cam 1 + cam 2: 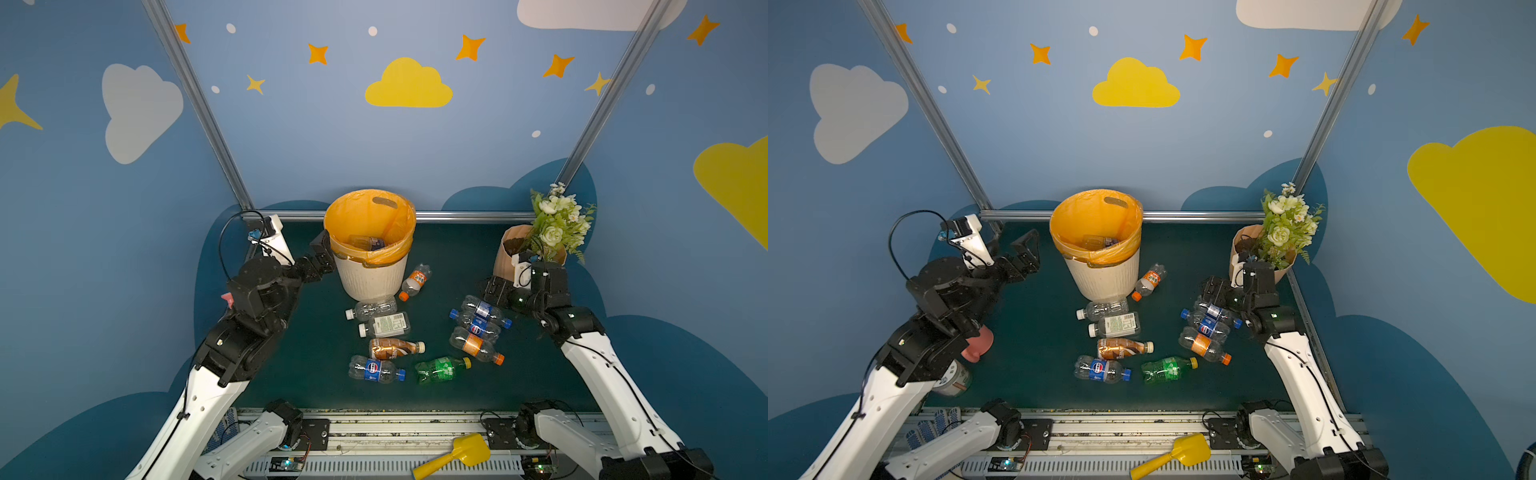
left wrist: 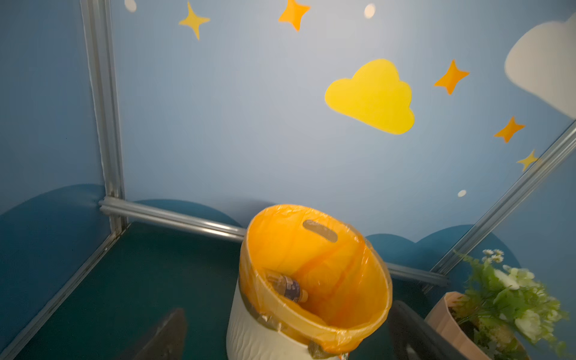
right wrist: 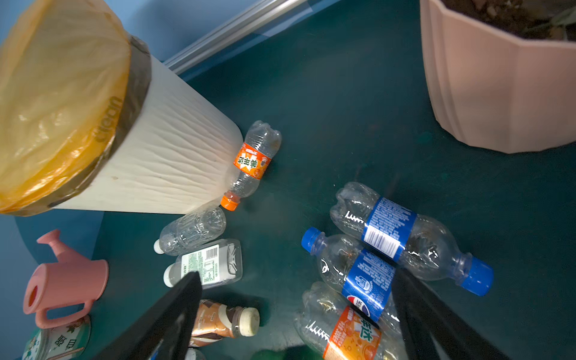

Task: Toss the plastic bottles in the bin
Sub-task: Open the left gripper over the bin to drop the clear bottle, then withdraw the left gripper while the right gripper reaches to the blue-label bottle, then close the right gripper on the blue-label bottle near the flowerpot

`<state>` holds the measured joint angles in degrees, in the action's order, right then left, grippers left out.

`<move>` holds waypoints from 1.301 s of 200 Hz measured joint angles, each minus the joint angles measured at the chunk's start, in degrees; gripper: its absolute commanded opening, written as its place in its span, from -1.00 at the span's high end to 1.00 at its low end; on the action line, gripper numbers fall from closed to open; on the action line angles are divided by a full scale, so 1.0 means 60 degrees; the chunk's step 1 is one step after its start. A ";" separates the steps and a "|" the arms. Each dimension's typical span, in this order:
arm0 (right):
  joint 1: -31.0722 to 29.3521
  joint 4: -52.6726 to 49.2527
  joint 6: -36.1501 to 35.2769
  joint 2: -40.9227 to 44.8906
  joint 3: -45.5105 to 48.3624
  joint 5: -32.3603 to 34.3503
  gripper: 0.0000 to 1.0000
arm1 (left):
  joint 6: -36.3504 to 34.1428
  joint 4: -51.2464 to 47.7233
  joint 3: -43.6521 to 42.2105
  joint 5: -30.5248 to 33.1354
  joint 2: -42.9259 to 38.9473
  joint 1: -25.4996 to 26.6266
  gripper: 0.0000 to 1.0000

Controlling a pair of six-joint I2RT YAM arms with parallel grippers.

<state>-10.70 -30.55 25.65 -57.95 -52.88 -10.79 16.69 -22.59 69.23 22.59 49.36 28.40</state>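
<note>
- Yellow scoop (image 1: 455, 455) lies on the rail just before the table's near edge, closest of all.
- By the left edge sit a pink watering can (image 1: 978, 343) and a round jar (image 1: 955, 378), both partly hidden under the left arm.
- Left gripper (image 1: 1034, 251) hangs raised toward the far left corner, left of the bin, with its jaws spread wide and nothing between them.
- Cream bin (image 1: 370, 278), lined with an orange bag, stands upright at the middle of the far edge. A dark-label bottle (image 2: 288, 286) lies inside it.
- Just in front of the bin, four bottles lie on their sides in a row running toward the near edge: clear bottle (image 1: 371, 308), white-label bottle (image 1: 386, 325), brown bottle (image 1: 395, 348) and blue-label bottle (image 1: 376, 369).
- An orange-label bottle (image 1: 415, 280) lies against the right side of the bin's base.
- Green bottle (image 1: 442, 368) lies right of the blue-label bottle.
- Toward the right edge is a heap of three bottles (image 1: 476, 328), all touching: two with blue caps, one with an orange cap.
- Right gripper (image 3: 296, 273) hangs over that heap, jaws wide apart and clamped on nothing. I cannot tell whether it touches a bottle.
- Peach flower pot (image 1: 505, 257) with white flowers stands in the far right corner.
</note>
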 measured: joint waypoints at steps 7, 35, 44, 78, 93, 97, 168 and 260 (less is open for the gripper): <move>0.0000 -0.0066 0.0044 -0.0058 0.0047 0.0040 -0.86 | 0.0113 -0.0047 -0.0284 0.0047 -0.0076 0.0000 -1.00; 0.0000 -0.0255 0.0233 -0.0244 0.0372 0.0157 -0.86 | 0.0608 -0.0302 -0.1300 0.0189 -0.0204 0.0000 -1.00; 0.0015 -0.0277 0.0222 -0.0350 0.0470 0.0215 -0.87 | 0.0747 -0.0368 -0.1494 0.0215 -0.0240 0.0000 -1.00; 0.0029 -0.0364 -0.0226 -0.1268 0.0495 0.0368 -0.85 | 0.1151 -0.0503 -0.1851 0.0259 -0.0397 -0.0131 -1.00; 0.0033 -0.0710 -0.0721 -0.1974 0.0200 0.0525 -0.82 | 0.1286 -0.0535 -0.1920 0.0255 -0.0444 -0.0233 -1.00; 0.0036 -0.0790 -0.0867 -0.2167 0.0091 0.0568 -0.82 | 0.1304 -0.0546 -0.1942 0.0259 -0.0459 -0.0251 -1.00; 0.0036 -0.2007 -0.3122 -0.3814 -0.1158 0.1650 -0.59 | 0.1519 -0.0765 -0.2277 0.0302 -0.1002 -0.0586 -1.00; 0.0036 -0.2277 -0.5355 -0.5504 -0.1803 0.2080 -0.37 | 0.1519 -0.0831 -0.2277 0.0277 -0.1027 -0.0849 -1.00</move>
<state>-10.48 -44.21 -6.48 -90.98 -63.70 1.69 25.80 -27.57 55.57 24.25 43.20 23.31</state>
